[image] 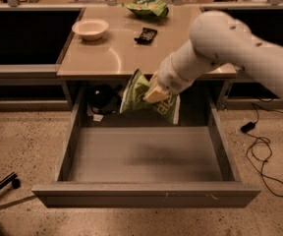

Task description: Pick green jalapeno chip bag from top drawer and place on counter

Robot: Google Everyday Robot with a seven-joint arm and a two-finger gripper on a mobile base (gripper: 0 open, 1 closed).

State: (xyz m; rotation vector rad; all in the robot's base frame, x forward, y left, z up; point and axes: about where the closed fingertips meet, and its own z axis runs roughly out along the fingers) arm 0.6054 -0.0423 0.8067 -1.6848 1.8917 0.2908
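My gripper [154, 93] is shut on the green jalapeno chip bag [137, 93], a crumpled green foil bag with a white strip. It hangs in the air above the back of the open top drawer [146, 156], level with the front edge of the counter [107, 58]. The white arm comes in from the upper right. The drawer's grey floor is bare under the bag.
On the counter are a pale bowl [90, 28], a small dark packet [146, 34] and a puffier green bag [149, 6] at the back. A dark round object [100, 96] and a white scrap sit at the drawer's back left. A cable [259, 146] lies on the floor to the right.
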